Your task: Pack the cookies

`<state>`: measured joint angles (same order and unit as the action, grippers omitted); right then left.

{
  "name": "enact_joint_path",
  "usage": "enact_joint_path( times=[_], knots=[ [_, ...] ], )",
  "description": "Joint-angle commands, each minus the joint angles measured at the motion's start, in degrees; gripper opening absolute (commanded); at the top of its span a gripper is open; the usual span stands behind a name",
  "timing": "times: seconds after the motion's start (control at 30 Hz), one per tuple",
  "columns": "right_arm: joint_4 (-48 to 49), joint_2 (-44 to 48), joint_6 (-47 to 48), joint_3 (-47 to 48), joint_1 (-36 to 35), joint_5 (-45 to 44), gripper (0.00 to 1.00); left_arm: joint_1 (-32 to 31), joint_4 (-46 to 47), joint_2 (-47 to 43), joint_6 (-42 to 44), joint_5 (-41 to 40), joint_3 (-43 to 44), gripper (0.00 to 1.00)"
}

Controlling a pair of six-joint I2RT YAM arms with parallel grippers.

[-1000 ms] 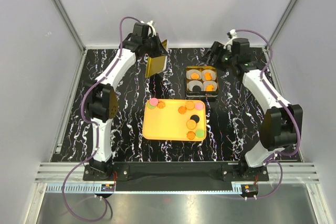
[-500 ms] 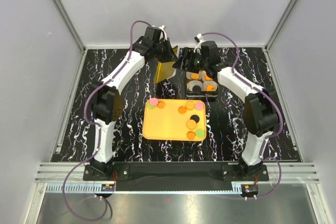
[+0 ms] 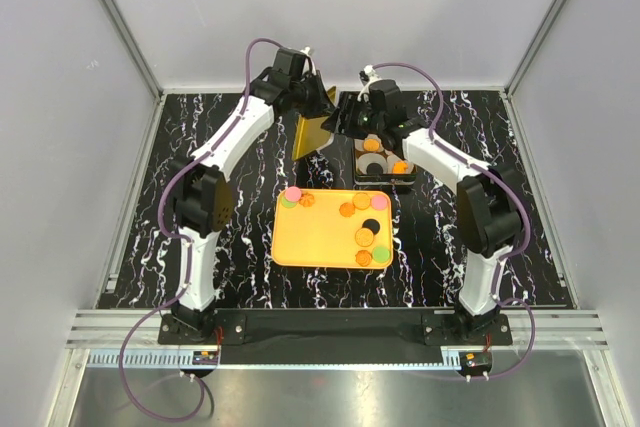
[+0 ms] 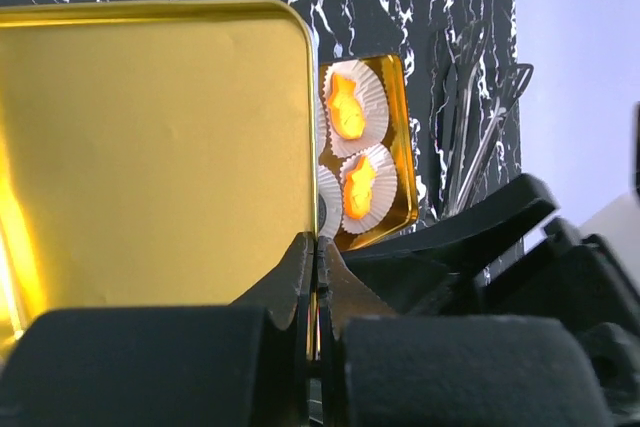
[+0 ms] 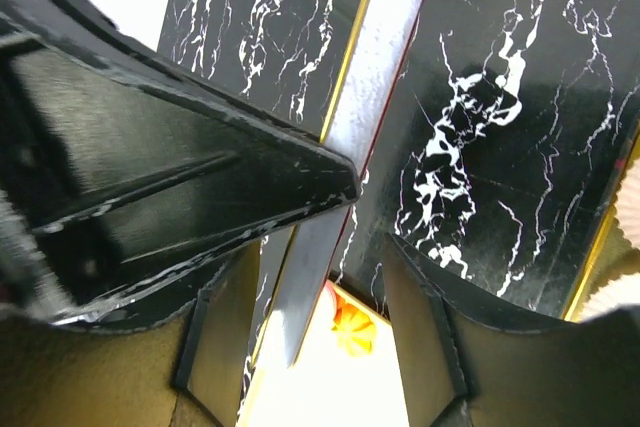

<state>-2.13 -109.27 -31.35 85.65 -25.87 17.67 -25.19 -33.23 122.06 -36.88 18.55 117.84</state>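
R gripper now at lid, cookies beside

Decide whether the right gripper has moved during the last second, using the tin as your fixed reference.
Yes. The right gripper moved left, from the middle of the tin's far edge to its far left corner.

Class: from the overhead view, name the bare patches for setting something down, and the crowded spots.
Bare: table outside the left arm and right arm, and the tray's left-centre. Crowded: cookies along the tray's right and far edges; lid and tin behind it.
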Motion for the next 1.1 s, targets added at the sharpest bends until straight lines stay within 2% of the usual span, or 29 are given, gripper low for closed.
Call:
enact_joint_path(
  times=[0.0, 0.13, 0.33, 0.47, 0.5, 0.63, 0.73, 0.87, 0.97, 1.0, 1.07],
  knots=[
    [4.94, -0.85, -0.9, 0.84, -1.11, -2.73, 0.58, -0.82, 0.98, -3.23, -0.91, -0.09, 4.5, 0.0],
    [6.17, -1.82, -1.69, 0.84, -1.2, -2.73, 0.56, -1.09, 1.15, -3.32, -1.87, 0.09, 4.15, 0.0],
    [7.84, -1.47, -2.4, -0.57, -1.64, -5.19, 0.45, -1.18, 2.99, -4.11, -4.16, 0.88, 2.66, 0.0],
    [8.28, -0.5, -2.66, -1.62, -1.64, -7.04, 0.32, -1.35, 3.97, -4.81, -4.69, 0.88, 1.25, 0.0],
    [8.2, -0.24, -2.75, -1.8, -1.56, -7.21, 0.26, -1.44, 3.88, -4.81, -4.69, 0.79, 1.34, 0.0],
    [5.92, 1.25, -3.19, -1.71, -1.55, -8.0, 0.16, -1.53, 3.7, -5.16, -3.38, 0.0, 1.51, 0.0],
    [3.03, 2.13, -3.63, -1.19, -1.64, -9.06, 0.13, -1.62, 3.26, -5.87, -1.88, -1.49, 1.43, 0.12],
    [-1.29, 2.75, -3.63, 0.57, -1.55, -9.15, 0.12, -1.62, 2.12, -6.4, 0.4, -3.25, 2.48, 0.44],
    [-3.67, 3.71, -3.36, 1.71, -1.55, -9.41, 0.11, -1.62, 1.68, -6.83, 1.72, -3.95, 3.01, 0.59],
    [-5.41, 4.15, -3.45, 1.98, -1.55, -9.58, 0.11, -1.62, 1.59, -7.36, 2.34, -4.48, 3.09, 0.67],
    [-7.18, 4.59, -3.01, 3.46, -1.29, -9.5, 0.11, -1.01, 1.59, -7.8, 2.69, -4.92, 3.27, 0.72]
  ],
)
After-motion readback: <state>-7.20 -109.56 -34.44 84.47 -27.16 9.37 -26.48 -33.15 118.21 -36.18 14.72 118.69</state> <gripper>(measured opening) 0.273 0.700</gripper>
